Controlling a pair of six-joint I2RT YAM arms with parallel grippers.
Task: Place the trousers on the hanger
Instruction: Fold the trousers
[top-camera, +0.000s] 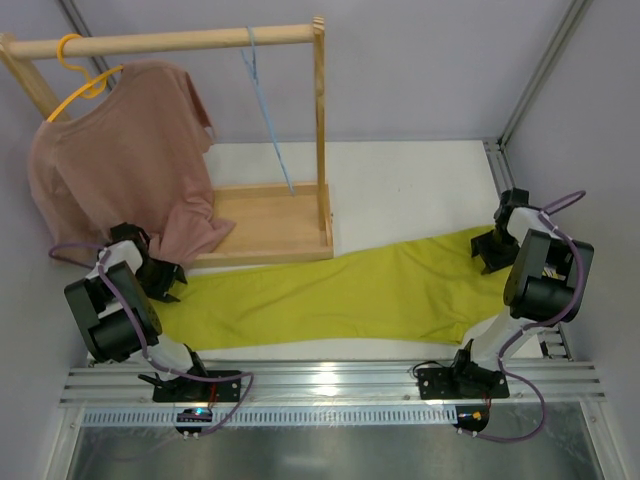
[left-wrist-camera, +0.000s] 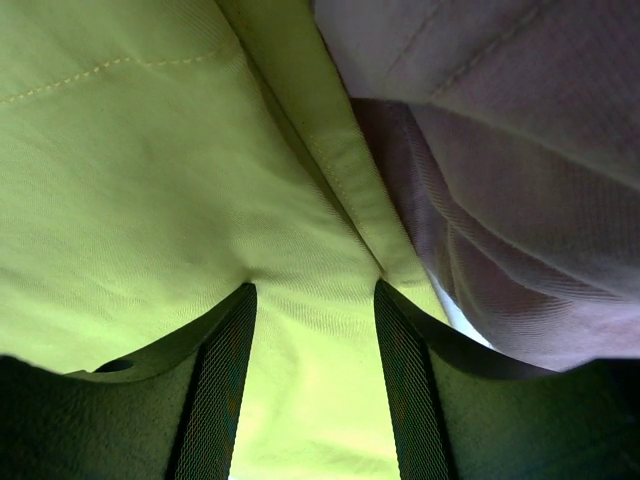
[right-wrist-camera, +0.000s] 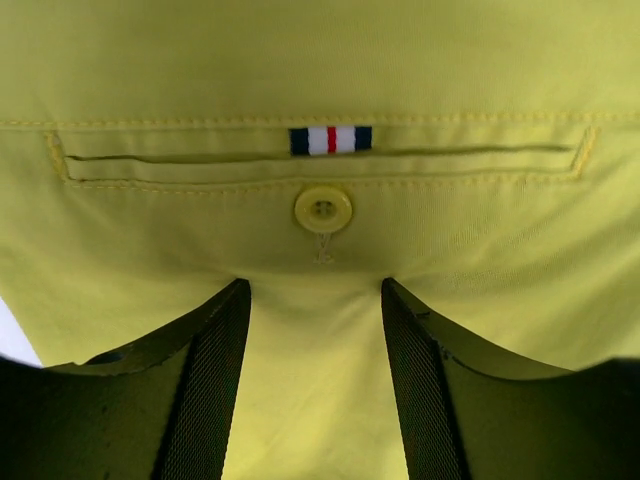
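Presently I find both sets of jaws spread, tips resting on the trousers: left gripper lower left beside the pink shirt, right gripper middle right.

The white tabletop is carrying a light wooden clothes-rack base. Long bright yellow-green cloth trousers are lying flat just in front of that base.
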